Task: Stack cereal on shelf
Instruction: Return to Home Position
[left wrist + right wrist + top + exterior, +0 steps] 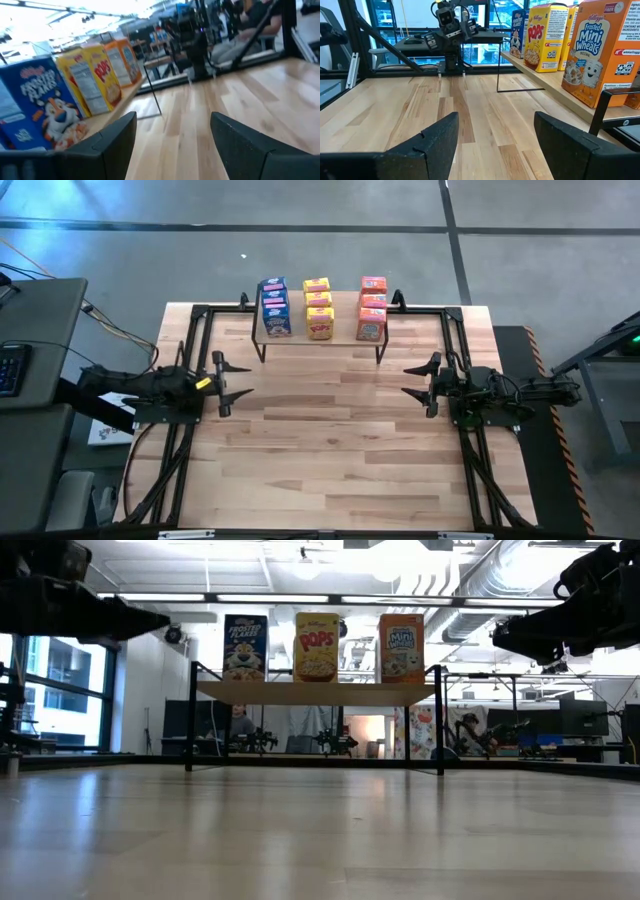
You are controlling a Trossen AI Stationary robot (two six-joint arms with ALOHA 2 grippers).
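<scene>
Status: all nine cereal boxes stand on the shelf (320, 692), which sits at the far edge of the table (330, 460), midway between my two arms. Its long axis runs across the table, from my left side to my right.

Arrangement on the shelf, seen from above: three rows of three, each row running front to back.
- blue Frosted Flakes boxes (274, 307), at the end toward my left arm
- yellow Pops boxes (319, 307), in the middle
- orange Mini-Wheats boxes (372, 307), at the end toward my right arm

The left gripper (240, 380) is over the left side of the table, the right gripper (408, 381) over the right side, and they point at each other across bare wood. Both have their fingers part open and carry nothing. Each wrist view shows only table between the fingers.

Governing relation: the shelf lies ahead of and to the inner side of each gripper, well apart from both and about equally far from each. Neither arm is the nearer one. I judge that no box needs handling and that only the retreat to the rest pose is left. That path leads away from the shelf, so contact with the rows looks unlikely.
</scene>
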